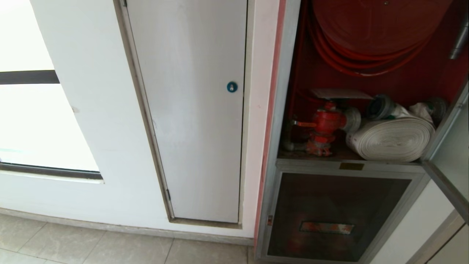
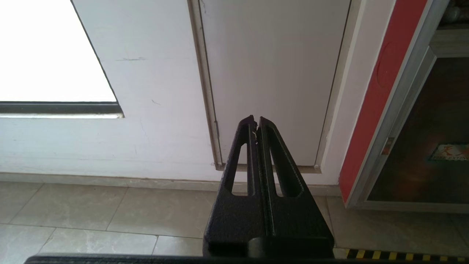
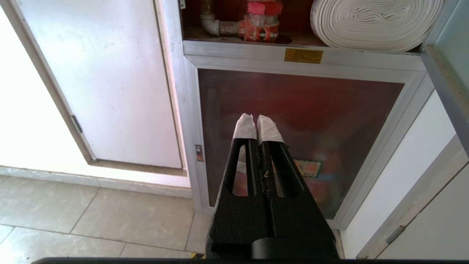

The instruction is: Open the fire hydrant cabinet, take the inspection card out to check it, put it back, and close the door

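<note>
The fire hydrant cabinet (image 1: 286,91) stands with its upper compartment uncovered, showing the red hose reel (image 1: 377,22), red valve (image 1: 326,124) and white rolled hose (image 1: 395,139). The inspection card (image 1: 340,93), a thin white sheet, lies flat above the valve. The door (image 1: 454,157) is swung out at the right edge. Neither arm shows in the head view. My left gripper (image 2: 255,121) is shut and empty, low in front of the white wall panel. My right gripper (image 3: 255,119), with white-taped tips, is shut and empty in front of the lower glass pane (image 3: 300,128), below the valve (image 3: 262,18).
A plain white panel (image 1: 198,110) with a small blue round lock (image 1: 232,87) sits left of the cabinet. Left of that panel is a bright window (image 1: 33,121). Tiled floor (image 1: 110,245) runs along the wall. The lower dark glass pane (image 1: 329,216) has a red-lettered strip.
</note>
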